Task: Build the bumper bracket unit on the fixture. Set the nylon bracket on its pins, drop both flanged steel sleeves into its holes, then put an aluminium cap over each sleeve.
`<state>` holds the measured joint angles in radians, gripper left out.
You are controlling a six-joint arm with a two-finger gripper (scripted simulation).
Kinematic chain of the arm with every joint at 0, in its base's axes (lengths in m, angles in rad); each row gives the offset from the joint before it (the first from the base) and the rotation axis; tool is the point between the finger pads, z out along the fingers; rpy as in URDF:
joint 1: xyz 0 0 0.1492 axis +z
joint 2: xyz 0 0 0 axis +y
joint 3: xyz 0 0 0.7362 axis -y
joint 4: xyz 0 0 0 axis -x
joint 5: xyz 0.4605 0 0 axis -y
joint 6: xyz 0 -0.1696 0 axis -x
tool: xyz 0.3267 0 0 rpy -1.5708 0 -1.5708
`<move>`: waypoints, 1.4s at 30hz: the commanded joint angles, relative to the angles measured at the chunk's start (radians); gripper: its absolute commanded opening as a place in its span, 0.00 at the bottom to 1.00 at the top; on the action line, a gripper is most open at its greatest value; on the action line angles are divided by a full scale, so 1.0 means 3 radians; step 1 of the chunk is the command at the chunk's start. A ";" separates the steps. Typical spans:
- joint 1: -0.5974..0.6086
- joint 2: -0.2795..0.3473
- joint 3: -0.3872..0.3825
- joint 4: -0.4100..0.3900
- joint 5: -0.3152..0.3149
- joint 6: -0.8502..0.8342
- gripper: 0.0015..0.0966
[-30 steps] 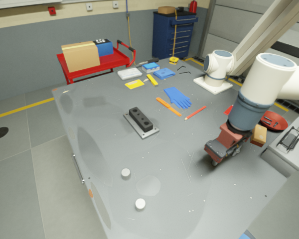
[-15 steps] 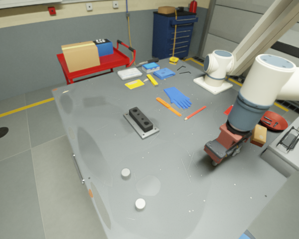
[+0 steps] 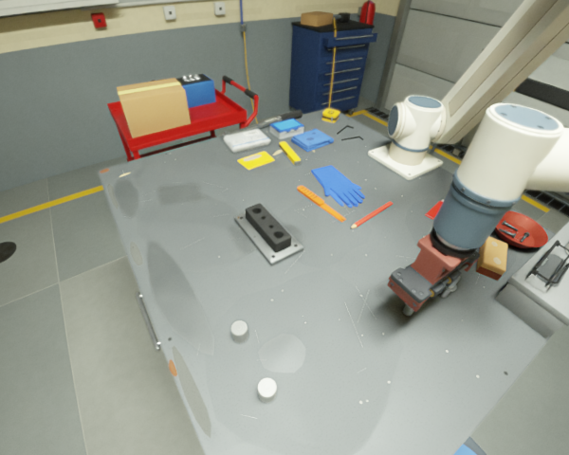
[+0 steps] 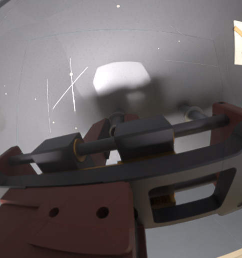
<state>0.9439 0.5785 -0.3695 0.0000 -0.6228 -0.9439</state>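
My gripper (image 3: pixel 408 307) is low over the table near its right side, far to the right of the fixture, and one steel sleeve (image 4: pixel 115 119) stands between its fingers (image 4: pixel 116 130). A second flanged steel sleeve (image 4: pixel 193 113) lies on the table just beyond the gripper. The dark nylon bracket (image 3: pixel 268 227) sits on the grey fixture plate (image 3: pixel 269 240) in the middle of the table, its holes showing on top. Two pale aluminium caps (image 3: pixel 239 330) (image 3: pixel 267 389) stand apart near the table's front left. The gripper's fingers are closing around the sleeve, and I cannot tell whether they grip it.
A red tray (image 3: pixel 520 229) with small parts lies at the table's right edge behind my arm. A blue glove (image 3: pixel 338 185), an orange tool (image 3: pixel 320 202) and a red pencil (image 3: pixel 372 214) lie beyond the fixture. The robot base (image 3: pixel 406 161) stands at the far right.
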 commanded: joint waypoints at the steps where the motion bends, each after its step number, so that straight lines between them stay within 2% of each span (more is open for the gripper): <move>1: 0.0000 -0.0003 0.0003 0.0001 0.0000 0.0000 0.11; 5: 0.0000 -0.0003 0.0003 0.0001 0.0000 0.0000 0.02; 12: 0.0000 -0.0018 0.0013 0.0002 -0.0024 0.0000 0.02; 17: 0.0000 -0.0074 0.0051 0.0002 -0.0114 0.0000 0.02; 35: 0.0000 -0.0435 0.0392 0.0002 -0.0818 0.0000 0.02; 42: 0.0000 -0.0508 0.0489 0.0002 -0.0992 0.0000 0.02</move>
<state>0.9439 0.4256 -0.2226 0.0001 -0.9214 -0.9439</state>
